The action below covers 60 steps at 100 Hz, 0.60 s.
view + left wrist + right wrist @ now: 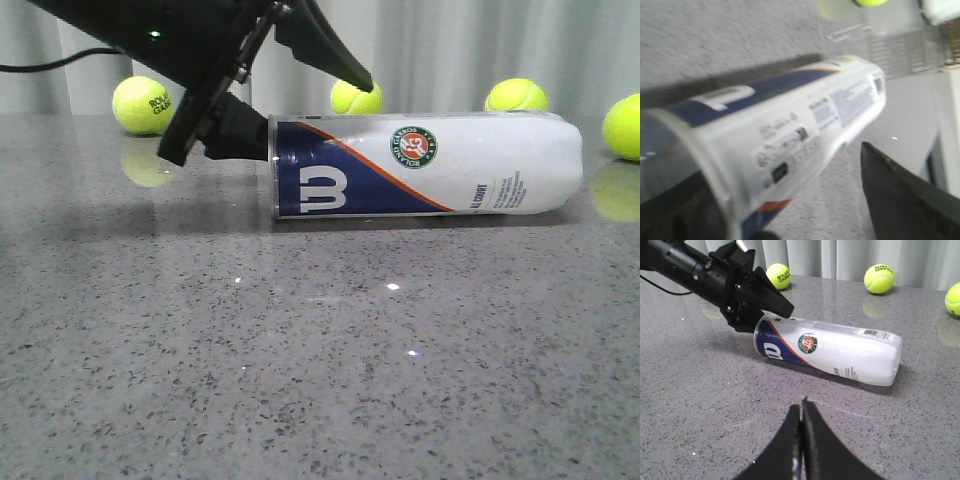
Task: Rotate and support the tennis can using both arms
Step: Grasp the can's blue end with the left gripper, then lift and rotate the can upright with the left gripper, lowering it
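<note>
The tennis can lies on its side on the grey table, with the "W" logo and round emblem facing the front. My left gripper is open at the can's left end. One black finger reaches over the can and the other sits against the end. In the left wrist view the can lies between the fingers, with a gap to the right finger. My right gripper is shut and empty, above the table in front of the can. It does not show in the front view.
Several yellow-green tennis balls lie behind the can: one at back left, one behind the can's middle, one at back right, and one at the right edge. A curtain hangs behind the table.
</note>
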Available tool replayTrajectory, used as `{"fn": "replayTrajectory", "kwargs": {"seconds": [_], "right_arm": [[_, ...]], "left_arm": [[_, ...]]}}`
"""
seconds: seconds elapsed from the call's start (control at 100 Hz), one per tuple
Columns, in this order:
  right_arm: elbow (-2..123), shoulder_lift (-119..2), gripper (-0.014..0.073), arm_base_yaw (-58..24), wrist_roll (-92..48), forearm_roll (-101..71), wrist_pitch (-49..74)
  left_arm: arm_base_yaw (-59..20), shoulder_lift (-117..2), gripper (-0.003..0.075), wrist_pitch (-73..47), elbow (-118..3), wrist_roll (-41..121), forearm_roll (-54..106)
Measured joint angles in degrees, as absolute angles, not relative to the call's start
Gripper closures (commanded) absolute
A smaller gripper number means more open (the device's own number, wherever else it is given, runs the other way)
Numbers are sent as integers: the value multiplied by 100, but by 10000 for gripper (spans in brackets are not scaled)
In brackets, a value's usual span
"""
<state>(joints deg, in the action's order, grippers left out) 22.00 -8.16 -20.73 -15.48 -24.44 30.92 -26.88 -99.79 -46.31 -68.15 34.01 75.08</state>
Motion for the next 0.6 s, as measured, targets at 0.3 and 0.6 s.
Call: {"fn": "replayTrajectory", "kwargs": {"seconds": [0.3,0.6], "right_arm": [[2200,-816,654,-2073,-1548,-2442,3092],[2200,-816,654,-2073,-1548,-2442,3092]], "left_arm": [[-2687,-10248,564,-5305,-6827,4021,8496],[-2687,-10248,738,-5570,-6840,4077,8842]]}}
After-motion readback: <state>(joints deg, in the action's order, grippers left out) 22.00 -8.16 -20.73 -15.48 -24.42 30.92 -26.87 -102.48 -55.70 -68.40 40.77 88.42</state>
